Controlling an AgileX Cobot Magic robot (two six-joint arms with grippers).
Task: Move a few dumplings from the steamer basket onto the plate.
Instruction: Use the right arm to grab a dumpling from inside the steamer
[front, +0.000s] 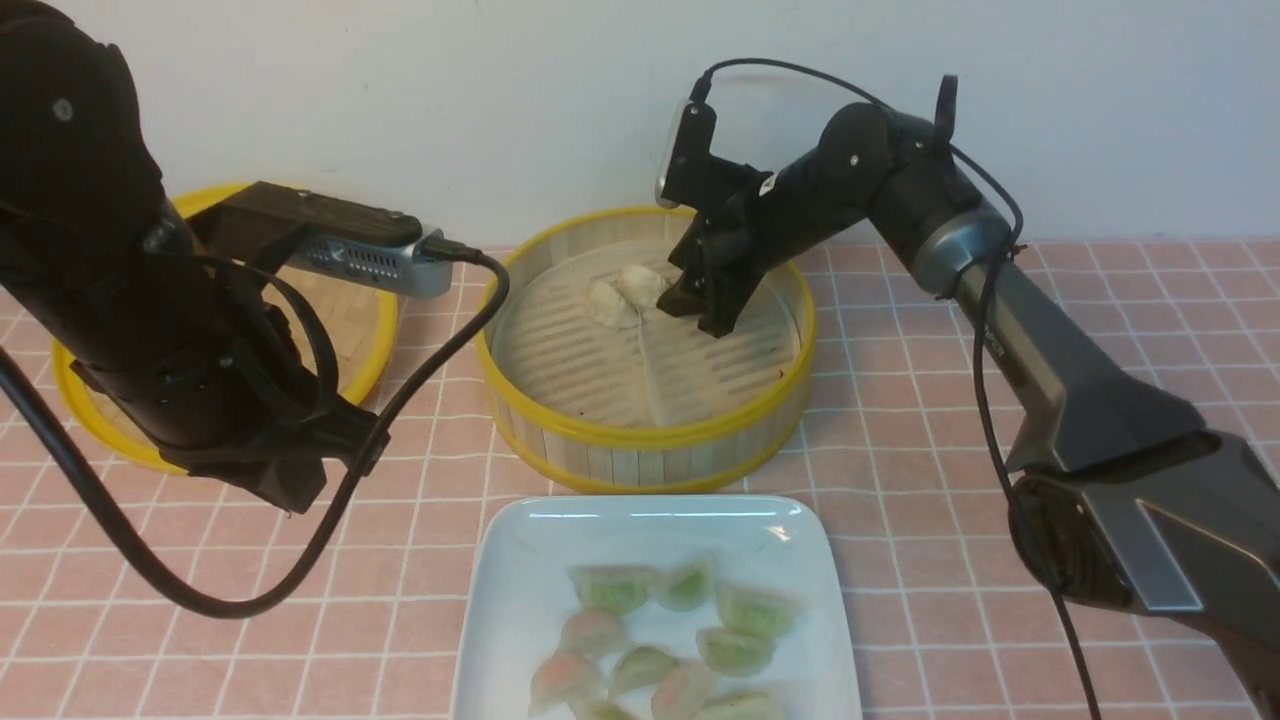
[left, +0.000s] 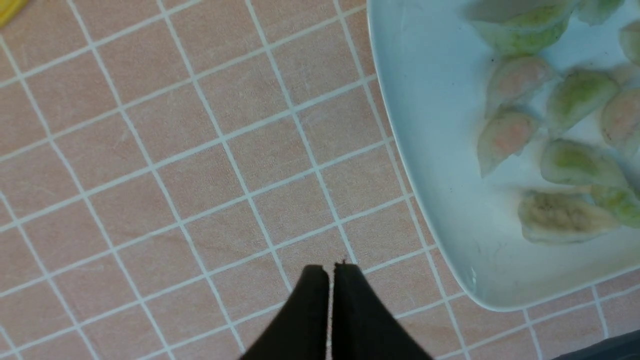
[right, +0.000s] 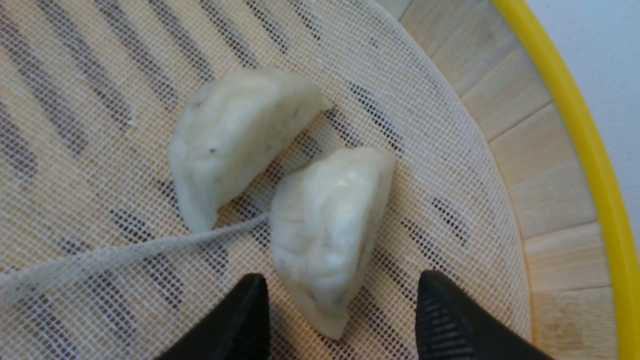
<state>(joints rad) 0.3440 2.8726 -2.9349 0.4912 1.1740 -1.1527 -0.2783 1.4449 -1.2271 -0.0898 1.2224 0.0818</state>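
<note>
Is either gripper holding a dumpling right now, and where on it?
Nothing held: the right gripper is open astride a dumpling; left gripper is shut, empty.

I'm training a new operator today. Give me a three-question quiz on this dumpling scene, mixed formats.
1. True or false: the left hand is shut above the pink tiled tablecloth.
2. How many pale cream crescent dumplings lie in the round bamboo steamer basket? A one, B two, C five.
3. Short answer: is the right hand open or shut?
Key: 1 true; 2 B; 3 open, straddling one dumpling.
</note>
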